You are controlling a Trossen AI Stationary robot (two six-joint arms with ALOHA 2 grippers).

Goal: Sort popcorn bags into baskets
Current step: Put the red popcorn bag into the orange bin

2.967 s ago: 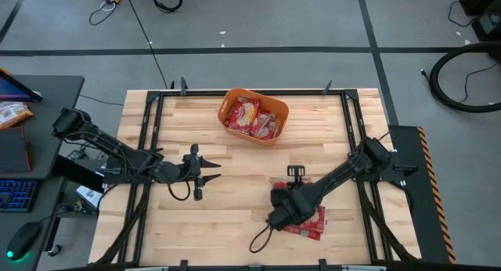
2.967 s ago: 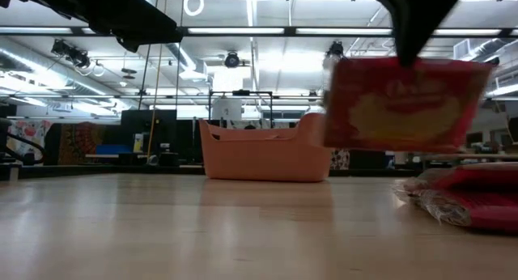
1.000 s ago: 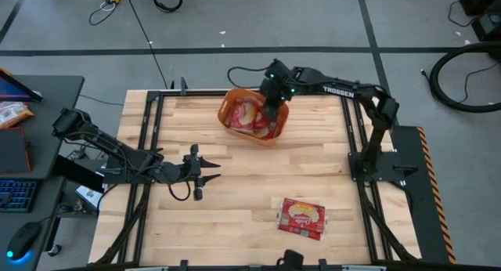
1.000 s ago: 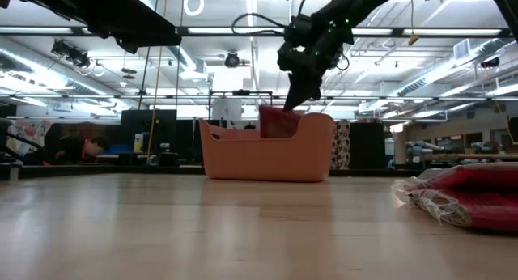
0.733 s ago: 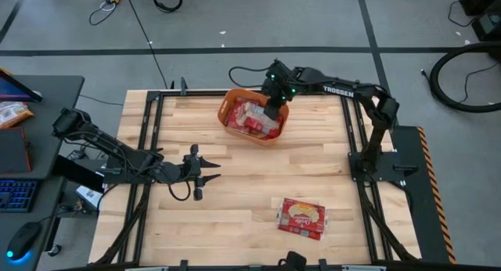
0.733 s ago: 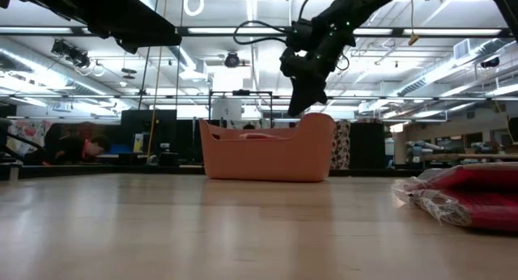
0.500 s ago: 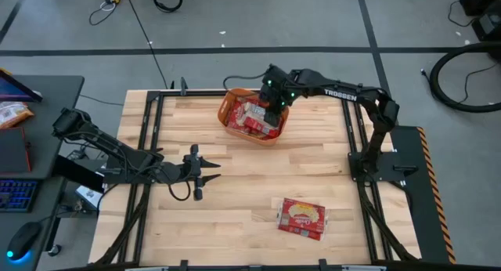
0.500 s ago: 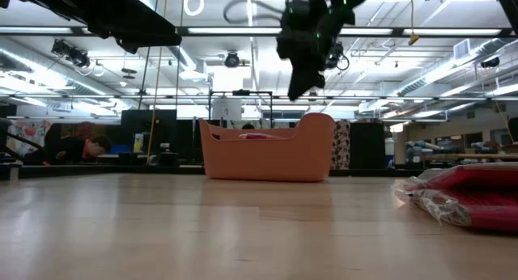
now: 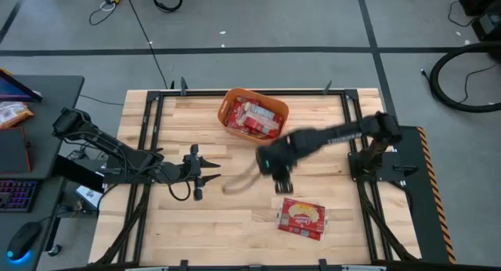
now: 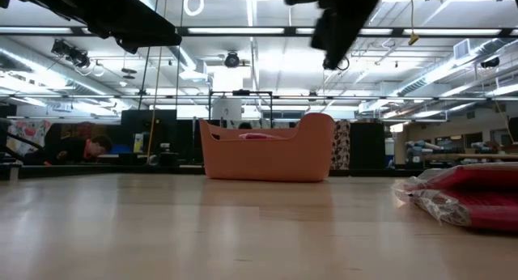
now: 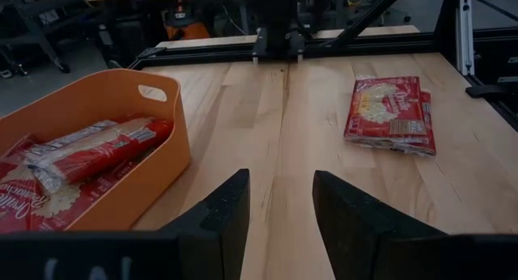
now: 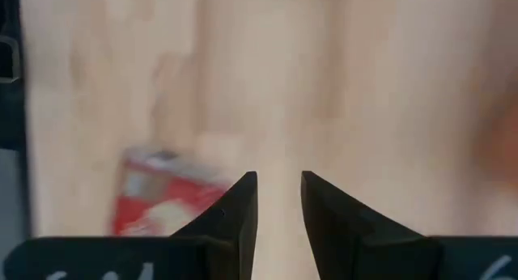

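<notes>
Popcorn bags: several red packets lie inside the orange basket [image 9: 253, 116] at the bench's [image 9: 235, 224] far edge, centre; a small stack of popcorn bags [image 9: 302, 218] rests flat near the front edge, right of centre, well apart from the basket. Wide bare wood lies between the two, and across the front left.
Right gripper [image 9: 280, 177]: above mid-bench, between basket and stack, just short of the stack; jaws parted by a narrow gap, holding nothing.
Left gripper [image 9: 210, 172]: well above the bench left of centre, pointing right; jaws spread, empty.
Black frame rails run along the bench's edges
</notes>
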